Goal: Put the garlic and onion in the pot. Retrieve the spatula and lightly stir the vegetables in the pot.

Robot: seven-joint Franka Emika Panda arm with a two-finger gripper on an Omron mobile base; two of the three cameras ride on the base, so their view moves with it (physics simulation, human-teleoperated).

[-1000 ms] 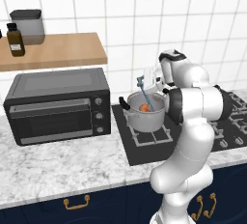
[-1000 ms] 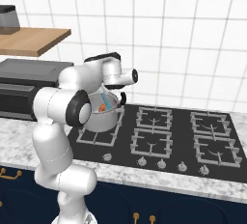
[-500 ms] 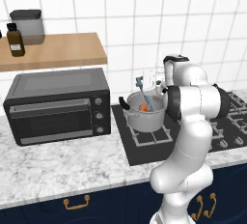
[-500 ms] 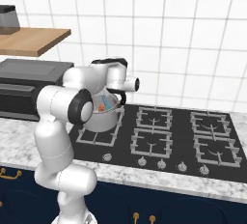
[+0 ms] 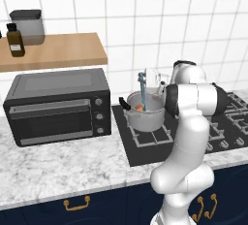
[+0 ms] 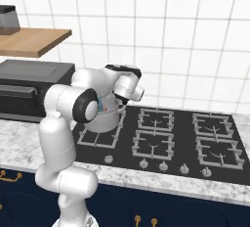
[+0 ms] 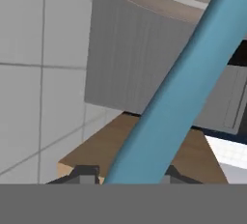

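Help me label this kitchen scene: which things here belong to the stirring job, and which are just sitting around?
Part of the job:
- pot on the stove's near-left burner
- onion inside the pot
- spatula, standing upright in the pot, held between the gripper fingers

Just sitting around:
- toaster oven
- brown bottle and grey canister on the wooden shelf

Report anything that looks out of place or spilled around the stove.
Nothing stands out. The pot sits upright on the stove, the onion is inside it, and the spatula stands nearly upright in the pot, clamped in the gripper. No spill shows on the counter.
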